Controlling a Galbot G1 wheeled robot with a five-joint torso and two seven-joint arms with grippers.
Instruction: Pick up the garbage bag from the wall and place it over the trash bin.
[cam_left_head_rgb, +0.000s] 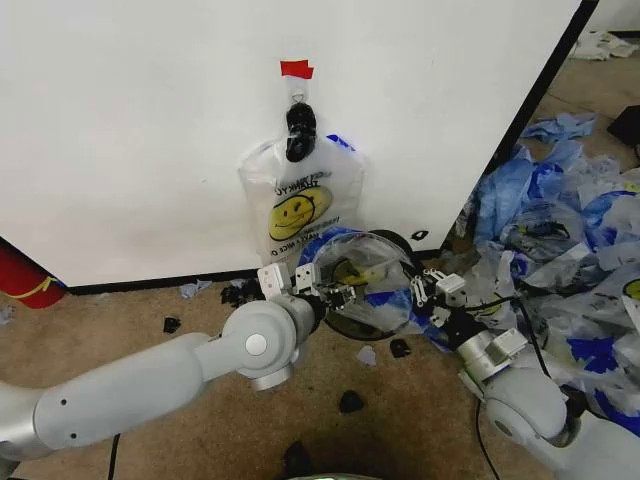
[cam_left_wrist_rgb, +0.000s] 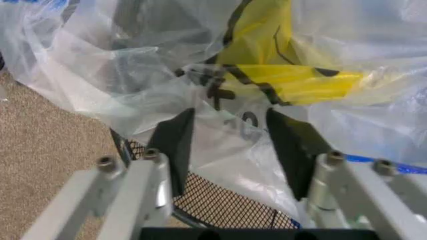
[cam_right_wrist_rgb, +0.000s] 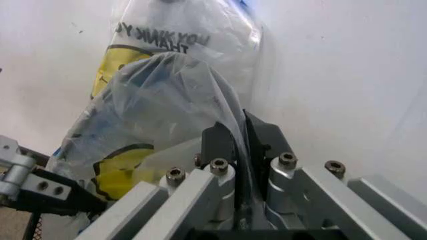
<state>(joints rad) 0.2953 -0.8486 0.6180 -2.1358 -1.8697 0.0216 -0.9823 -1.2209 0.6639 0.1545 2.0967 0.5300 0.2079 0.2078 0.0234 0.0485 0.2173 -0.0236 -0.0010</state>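
Floor's a tan carpet (cam_left_head_rgb: 180, 400), pretty messy: small black scraps (cam_left_head_rgb: 351, 402) dotted around the lower middle, plus a pale scrap (cam_left_head_rgb: 366, 355) near them. The trash bin (cam_left_head_rgb: 395, 240) sits on it by the wall base at center, a big heap of blue-and-clear bags (cam_left_head_rgb: 570, 230) covers the right side, and a red cylinder (cam_left_head_rgb: 25, 275) is at the left edge, probably standing on the carpet too.

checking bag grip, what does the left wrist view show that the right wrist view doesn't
Left wrist alone: the left gripper open around loose film. Right wrist alone: the right gripper shut on a fold, plus a second bag hanging on the white wall. Both show the garbage bag with its yellow face, the trash bin's mesh wall and brown carpet, though just a sliver of those two in the right one.
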